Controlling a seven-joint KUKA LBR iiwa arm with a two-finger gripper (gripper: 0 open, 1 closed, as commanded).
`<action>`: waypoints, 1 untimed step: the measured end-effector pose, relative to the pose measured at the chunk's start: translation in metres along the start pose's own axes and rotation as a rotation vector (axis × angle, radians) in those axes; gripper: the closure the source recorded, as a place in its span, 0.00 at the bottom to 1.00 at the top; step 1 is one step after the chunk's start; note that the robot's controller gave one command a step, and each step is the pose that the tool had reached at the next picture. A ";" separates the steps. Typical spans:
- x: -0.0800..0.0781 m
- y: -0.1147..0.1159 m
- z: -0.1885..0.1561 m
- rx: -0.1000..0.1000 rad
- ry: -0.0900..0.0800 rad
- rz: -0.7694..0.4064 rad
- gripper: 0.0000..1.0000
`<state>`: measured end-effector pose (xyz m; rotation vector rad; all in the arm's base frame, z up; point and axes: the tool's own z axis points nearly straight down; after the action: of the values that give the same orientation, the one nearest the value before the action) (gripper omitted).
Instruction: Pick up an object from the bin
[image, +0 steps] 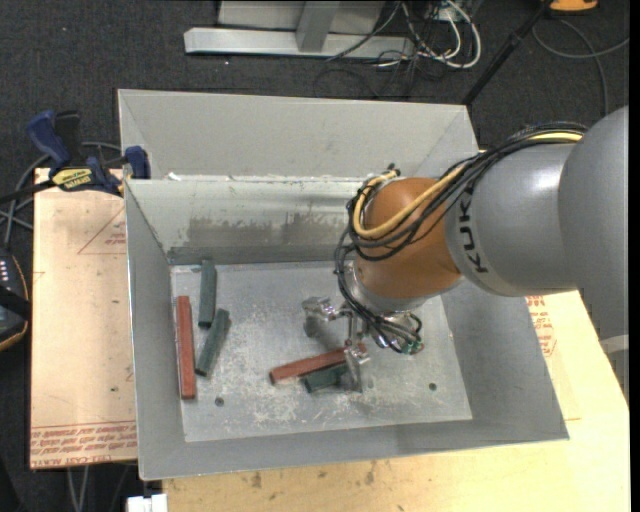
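My gripper (353, 362) hangs low in the middle of the bin, under the orange wrist cover. Its tip is down at the right end of a red-brown stick (305, 368) that lies slanted on the bin floor. A short dark green block (325, 381) lies just below that stick, touching it, right beside the gripper's tip. Whether anything is gripped is hidden by the gripper body.
Along the bin's left side lie a long red-brown stick (185, 346) and two dark green sticks (207, 293) (213, 342). The arm with its orange cover and cables reaches in from the right and covers the bin's right rear part.
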<state>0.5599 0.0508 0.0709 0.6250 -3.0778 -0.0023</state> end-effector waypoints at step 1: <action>-0.001 0.000 -0.002 0.001 -0.001 0.000 1.00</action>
<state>0.5609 0.0507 0.0733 0.6257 -3.0791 -0.0018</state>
